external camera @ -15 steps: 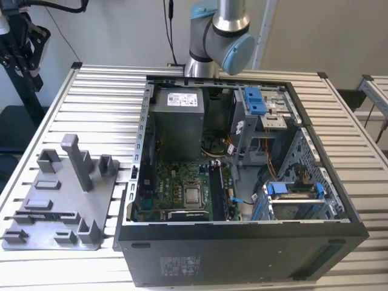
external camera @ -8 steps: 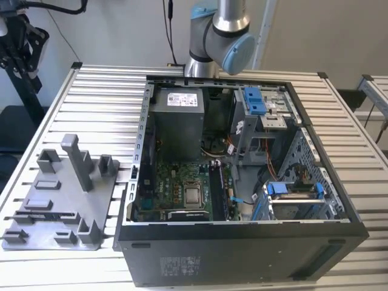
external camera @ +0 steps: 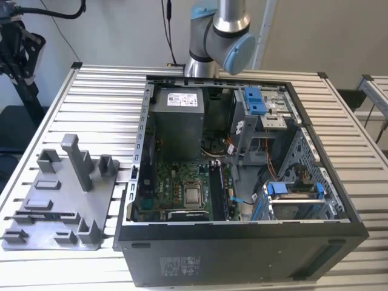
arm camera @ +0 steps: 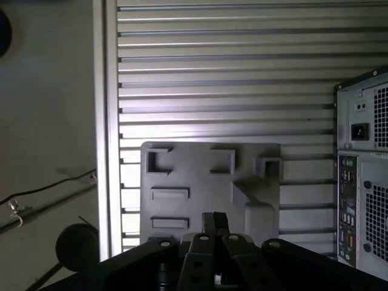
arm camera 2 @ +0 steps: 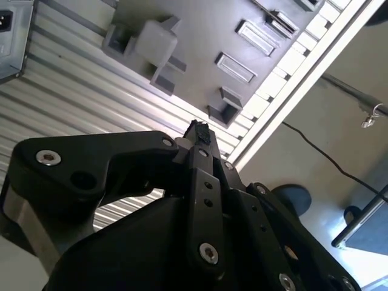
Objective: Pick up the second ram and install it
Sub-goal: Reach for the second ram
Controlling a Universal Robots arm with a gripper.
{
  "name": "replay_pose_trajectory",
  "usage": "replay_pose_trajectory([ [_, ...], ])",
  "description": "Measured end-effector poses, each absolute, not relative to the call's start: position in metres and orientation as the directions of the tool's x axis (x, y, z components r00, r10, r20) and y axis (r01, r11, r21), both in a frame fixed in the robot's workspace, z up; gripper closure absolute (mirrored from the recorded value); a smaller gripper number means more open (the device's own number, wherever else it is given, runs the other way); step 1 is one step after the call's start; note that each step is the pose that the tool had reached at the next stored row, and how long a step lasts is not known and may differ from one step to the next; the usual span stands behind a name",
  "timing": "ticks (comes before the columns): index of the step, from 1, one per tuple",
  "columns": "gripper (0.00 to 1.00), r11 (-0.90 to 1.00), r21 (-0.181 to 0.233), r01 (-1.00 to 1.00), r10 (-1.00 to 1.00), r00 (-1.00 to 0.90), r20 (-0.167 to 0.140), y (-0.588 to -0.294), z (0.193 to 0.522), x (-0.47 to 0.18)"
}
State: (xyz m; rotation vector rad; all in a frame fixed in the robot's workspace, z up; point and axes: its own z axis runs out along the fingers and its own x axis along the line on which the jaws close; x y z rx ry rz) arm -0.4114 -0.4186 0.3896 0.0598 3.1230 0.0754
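Grey plastic fixture plate (arm camera: 209, 176) lies on the bench (arm camera: 212, 73), well apart beyond the claw (arm camera: 215, 219), whose fingers are pressed together, empty; whether the second ram rests there cannot be told.

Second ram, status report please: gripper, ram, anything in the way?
Gripper shut, empty, over grey fixture. No grip on second ram; can't single it out. Nothing between gripper and fixture.

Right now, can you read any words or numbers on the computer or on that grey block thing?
No text here can be read.
White sticker on the power supply: print too small to read.
Pale label on the computer case's outer wall: too blurred to read.
Grey fixture plate: no writing on it.
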Motion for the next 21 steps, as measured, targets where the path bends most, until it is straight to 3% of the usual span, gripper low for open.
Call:
replay_pose_trajectory([
  [9, 0.89, 0.998, 0.048, 0.037, 0.038, -0.999, -0.013, -0.44, 0.386, -0.411],
  [21, 0.89, 0.998, 0.048, 0.036, 0.037, -0.999, -0.001, -0.491, 0.382, -0.41],
])
